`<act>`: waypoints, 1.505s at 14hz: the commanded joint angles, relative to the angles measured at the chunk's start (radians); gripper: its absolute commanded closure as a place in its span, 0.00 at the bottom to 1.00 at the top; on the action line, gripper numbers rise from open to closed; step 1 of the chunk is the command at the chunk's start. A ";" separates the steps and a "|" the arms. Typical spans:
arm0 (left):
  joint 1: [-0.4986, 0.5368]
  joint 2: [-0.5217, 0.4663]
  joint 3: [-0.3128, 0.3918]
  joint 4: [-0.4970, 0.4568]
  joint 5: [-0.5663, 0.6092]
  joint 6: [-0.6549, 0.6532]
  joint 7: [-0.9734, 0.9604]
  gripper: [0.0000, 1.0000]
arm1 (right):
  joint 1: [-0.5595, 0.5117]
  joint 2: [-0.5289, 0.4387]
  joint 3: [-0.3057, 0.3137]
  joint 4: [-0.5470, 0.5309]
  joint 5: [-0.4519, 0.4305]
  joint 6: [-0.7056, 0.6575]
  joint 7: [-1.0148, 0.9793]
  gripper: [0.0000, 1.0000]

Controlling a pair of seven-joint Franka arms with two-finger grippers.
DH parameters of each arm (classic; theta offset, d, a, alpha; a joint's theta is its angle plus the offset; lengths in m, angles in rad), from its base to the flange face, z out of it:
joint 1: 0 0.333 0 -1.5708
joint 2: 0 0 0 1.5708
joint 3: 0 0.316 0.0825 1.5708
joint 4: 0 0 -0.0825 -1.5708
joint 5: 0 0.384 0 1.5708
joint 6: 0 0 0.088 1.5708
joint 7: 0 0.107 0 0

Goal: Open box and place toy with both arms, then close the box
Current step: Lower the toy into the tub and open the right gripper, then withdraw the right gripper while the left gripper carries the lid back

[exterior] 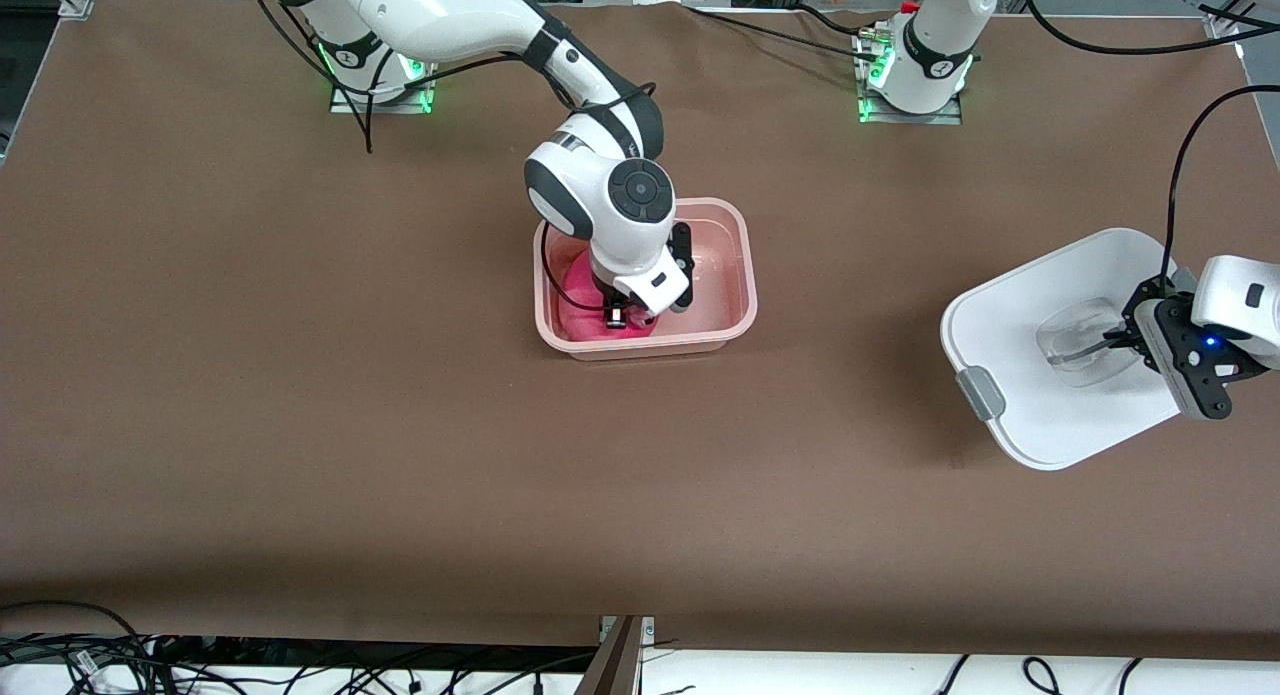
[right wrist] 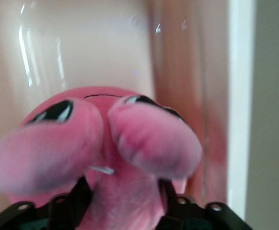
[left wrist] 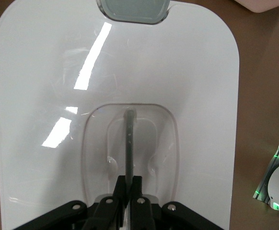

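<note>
Lid [exterior: 1040,375] first, held up in the air nearest the front camera toward the left arm's end of the table [exterior: 300,395], well apart from the box: the left gripper [exterior: 1120,341] pinches the bar of its clear handle [left wrist: 130,158], jaws narrow and shut on it. Over the open box [exterior: 740,275], the right gripper [exterior: 625,315] reaches inside with the toy [right wrist: 106,153] between its fingers; I cannot tell whether the jaws hold it or have let go. To finish well, release fully, then rise straight up, clear of the box's walls. Only the right arm itself blocks the lid's way to the box.
</note>
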 commanded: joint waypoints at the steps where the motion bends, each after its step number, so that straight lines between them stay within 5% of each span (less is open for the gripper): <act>1: 0.009 0.002 -0.008 0.015 0.015 -0.017 0.032 1.00 | 0.025 0.030 -0.001 0.020 0.018 0.070 0.081 0.00; 10: 0.006 0.002 -0.008 0.015 0.009 -0.017 0.047 1.00 | 0.021 0.002 0.001 0.026 0.064 0.060 0.081 0.00; 14: -0.009 0.009 -0.019 0.010 0.007 -0.013 0.053 1.00 | -0.030 -0.102 -0.011 0.028 0.125 -0.054 0.080 0.00; 21: -0.165 0.056 -0.023 0.012 -0.059 0.000 0.030 1.00 | -0.318 -0.309 -0.019 0.022 0.271 -0.156 0.035 0.00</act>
